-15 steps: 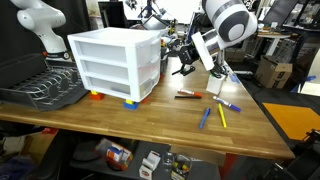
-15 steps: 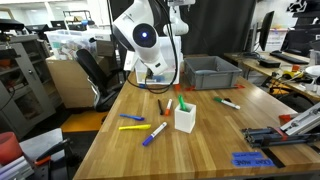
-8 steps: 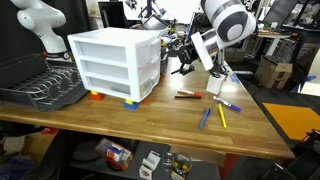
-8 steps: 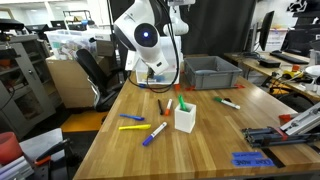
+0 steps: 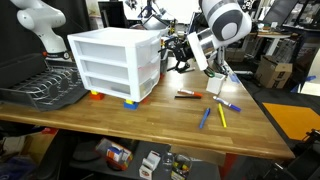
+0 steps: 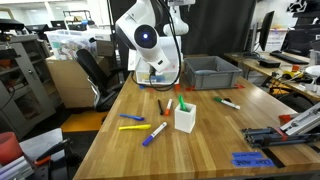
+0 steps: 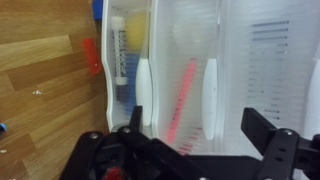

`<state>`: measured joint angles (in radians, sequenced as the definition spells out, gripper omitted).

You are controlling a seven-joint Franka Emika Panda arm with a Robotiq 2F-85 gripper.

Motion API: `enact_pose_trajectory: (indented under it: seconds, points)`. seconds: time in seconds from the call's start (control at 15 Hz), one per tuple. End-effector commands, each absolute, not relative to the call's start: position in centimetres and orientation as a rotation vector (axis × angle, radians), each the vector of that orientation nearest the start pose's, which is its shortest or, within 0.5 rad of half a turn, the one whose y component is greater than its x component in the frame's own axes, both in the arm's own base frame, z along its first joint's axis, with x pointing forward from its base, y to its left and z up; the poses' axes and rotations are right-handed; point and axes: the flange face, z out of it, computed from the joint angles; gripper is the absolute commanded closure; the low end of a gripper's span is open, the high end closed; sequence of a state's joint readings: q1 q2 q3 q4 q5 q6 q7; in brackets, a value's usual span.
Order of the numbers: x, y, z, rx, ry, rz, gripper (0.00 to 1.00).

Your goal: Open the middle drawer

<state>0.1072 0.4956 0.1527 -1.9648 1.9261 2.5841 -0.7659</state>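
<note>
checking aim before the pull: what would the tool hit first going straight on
Probably the middle drawer front, near its handle; the tool faces that tier in the wrist view, depth unclear.

Arm (image 5: 222, 20): glossy white shell, rounded bulbous segments. Joint cap (image 6: 146, 36): dark grey disc with a pale centre, seen in both exterior views. Black cable (image 6: 178, 40) runs along the links. Gripper (image 7: 195, 124): matte black, two blocky fingers (image 7: 256, 124), round bolt heads on the linkages, wiring cluttered at wrist end

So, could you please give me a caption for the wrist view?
Open gripper facing the handle of the middle drawer in the white cabinet.
</note>
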Motion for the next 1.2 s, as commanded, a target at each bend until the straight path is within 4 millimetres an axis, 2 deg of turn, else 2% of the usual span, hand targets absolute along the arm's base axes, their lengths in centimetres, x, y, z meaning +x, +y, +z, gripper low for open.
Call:
enact_pose_trajectory:
  seconds: [0.0, 0.33, 0.6, 0.67, 0.73, 0.8, 1.13]
  points:
    - [60.0, 14.1, 21.0, -1.929, 0.755, -0.396, 0.00]
    - [60.5, 14.8, 20.7, -1.847, 0.718, -0.426, 0.00]
    - [60.1, 15.5, 19.4, -1.815, 0.712, -0.406, 0.12]
    - [60.0, 15.6, 19.0, -1.797, 0.716, -0.403, 0.28]
    - [60.0, 15.7, 18.6, -1.780, 0.725, -0.404, 0.37]
    - [60.0, 15.9, 18.3, -1.764, 0.730, -0.406, 0.39]
    - [60.0, 15.8, 17.8, -1.687, 0.749, -0.449, 0.75]
